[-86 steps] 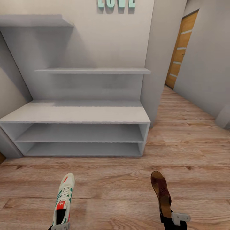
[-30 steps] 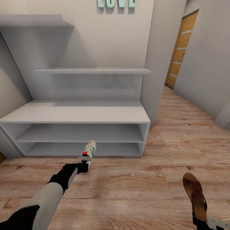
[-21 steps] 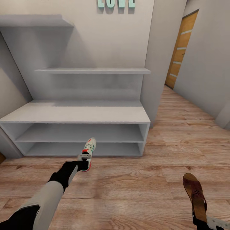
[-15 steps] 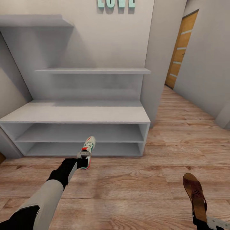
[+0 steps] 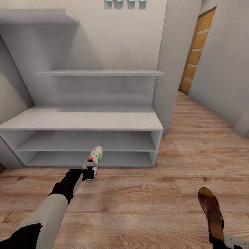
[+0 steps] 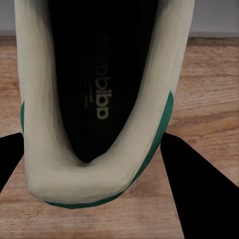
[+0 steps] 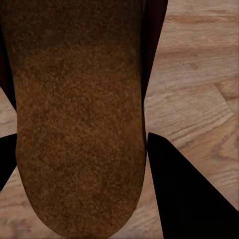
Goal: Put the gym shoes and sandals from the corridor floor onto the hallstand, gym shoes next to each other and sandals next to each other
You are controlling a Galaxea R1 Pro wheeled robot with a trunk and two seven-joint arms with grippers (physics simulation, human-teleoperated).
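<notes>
In the head view my left gripper [image 5: 89, 170] is shut on the heel of a white gym shoe [image 5: 95, 158] with green stripes and red trim. The shoe hangs just above the corridor floor [image 5: 145, 204], toe pointing at the lower open compartments of the light-grey hallstand [image 5: 83, 121]. The left wrist view shows the gym shoe's heel [image 6: 99, 99] clamped between my black fingers [image 6: 199, 194]. At the lower right, my right gripper [image 5: 217, 242] is shut on the heel of a brown sandal [image 5: 210, 209]. The sandal's tan insole [image 7: 74, 109] sits between the right fingers [image 7: 189, 194].
Thin grey wall shelves [image 5: 100, 73] hang above the hallstand. A wall corner [image 5: 173, 69] stands just right of it, and the corridor runs on to a wooden door [image 5: 197, 48]. Wood floor stretches between my arms and the hallstand.
The left arm reached forward, carrying the gym shoe from the near floor to the hallstand's front, edging closer over the last second. The right arm shifted right with the sandal. The camera tilted slightly down.
</notes>
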